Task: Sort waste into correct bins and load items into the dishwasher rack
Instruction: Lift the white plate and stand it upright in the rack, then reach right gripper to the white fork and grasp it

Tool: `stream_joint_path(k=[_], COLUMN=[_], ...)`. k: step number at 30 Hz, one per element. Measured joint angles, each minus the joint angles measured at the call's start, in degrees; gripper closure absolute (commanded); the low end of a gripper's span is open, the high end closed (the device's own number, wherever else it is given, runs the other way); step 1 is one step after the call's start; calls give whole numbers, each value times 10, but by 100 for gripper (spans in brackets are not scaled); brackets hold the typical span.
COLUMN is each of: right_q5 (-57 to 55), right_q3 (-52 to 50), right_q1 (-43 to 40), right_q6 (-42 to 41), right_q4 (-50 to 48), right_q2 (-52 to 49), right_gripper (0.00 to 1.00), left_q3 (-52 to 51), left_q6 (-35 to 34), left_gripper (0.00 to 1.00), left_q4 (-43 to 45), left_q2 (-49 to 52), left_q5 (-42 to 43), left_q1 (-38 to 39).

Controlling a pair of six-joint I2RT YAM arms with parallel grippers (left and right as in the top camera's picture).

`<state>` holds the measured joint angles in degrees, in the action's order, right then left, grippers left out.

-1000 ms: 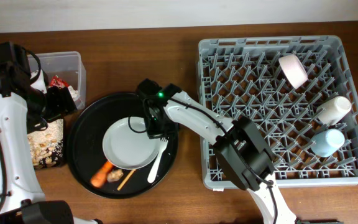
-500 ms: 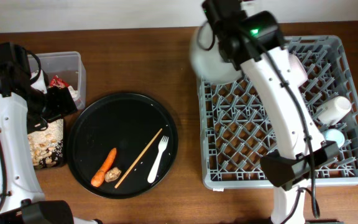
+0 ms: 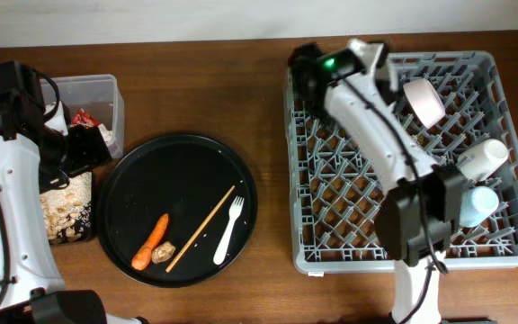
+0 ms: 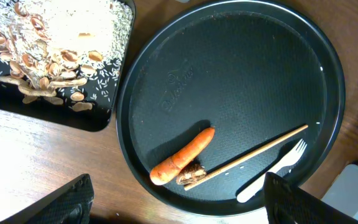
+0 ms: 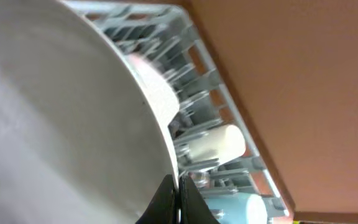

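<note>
Dishwasher rack [image 3: 358,216], right side of worktop [image 3: 241,81]: right gripper [image 5: 176,198] over its far-left corner, jaws pinching the white plate [image 5: 55,124] by the rim only. Plate on edge, round, no long axis, facing unclear; such a thin pinch may let it swivel and clip pegs [image 3: 349,180]. Left gripper [image 4: 182,204] jaws spread, empty.

No legible text in any view. Only candidate: embossed script mark [image 4: 178,93] on floor of round black tray [image 4: 247,68], up-left of carrot piece [image 4: 182,155]. Slanted, low relief, letters unreadable. Red wrapper [image 3: 85,118] in clear tub [image 3: 97,88], overhead view: any print too small to tell.
</note>
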<state>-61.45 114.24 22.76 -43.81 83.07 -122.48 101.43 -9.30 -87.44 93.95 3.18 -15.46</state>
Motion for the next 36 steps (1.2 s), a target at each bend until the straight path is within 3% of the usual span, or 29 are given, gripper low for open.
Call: stream_joint_path(k=[5,9,10,11,17,21,26,29,32,36], right_q5=[11,49,69,80,177,339,647,720,720,719], right_q3=[-19,-19,-19,-19,-19,-8,-8,-8,-8,-8], right_q1=[75,127,152,176,193,73,-45,27,128,195], right_q6=[1,1,-2,-5,5,69,192,204,169,114], right_q4=[-30,-46,-47,-45,-38,-13,24,26,19,-4], right_q2=[-3,-3,-3,-3,46,192,219,219,203,111], right_gripper=[95,27,14,8,1,1,1,1,1,1], left_q3=[0,0,0,0,0,-3,-69,-104,-110,-110], left_q6=[0,0,0,0,0,0,3,3,3,3], left_gripper=[14,14,14,14,14,14,14,14,14,14], left_q4=[0,0,0,0,0,-2,9,16,20,20], left_q2=[0,0,0,0,0,0,0,1,1,1], left_q5=[0,0,0,0,0,0,-2,-7,-14,-18], left_q1=[0,0,0,0,0,25,86,83,69,49])
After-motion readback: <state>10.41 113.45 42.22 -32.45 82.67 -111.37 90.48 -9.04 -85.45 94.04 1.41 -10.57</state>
